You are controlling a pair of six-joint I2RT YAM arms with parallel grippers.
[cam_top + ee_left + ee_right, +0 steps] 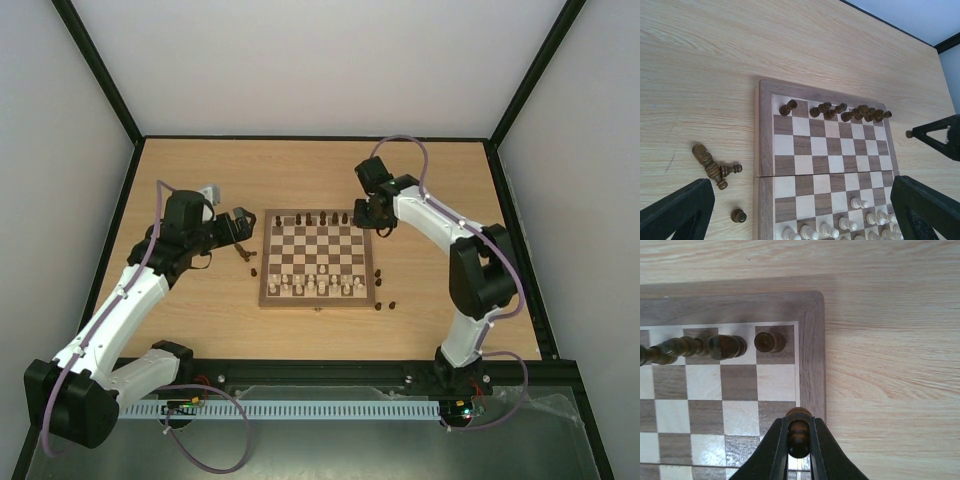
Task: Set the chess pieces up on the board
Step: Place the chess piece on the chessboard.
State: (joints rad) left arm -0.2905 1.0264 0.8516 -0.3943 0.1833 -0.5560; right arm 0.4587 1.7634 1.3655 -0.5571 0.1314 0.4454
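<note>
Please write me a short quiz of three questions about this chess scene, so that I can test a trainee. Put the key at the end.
1. Multiple choice: what is between the fingers of the right gripper?
A) a dark chess piece
B) a cream chess piece
C) nothing
2. True or false: the left gripper is shut on a piece.
3. Fill in: the fallen dark pieces left of the board lie on the ____.
Key: 1 A; 2 false, its jaws stand open and empty; 3 table.
</note>
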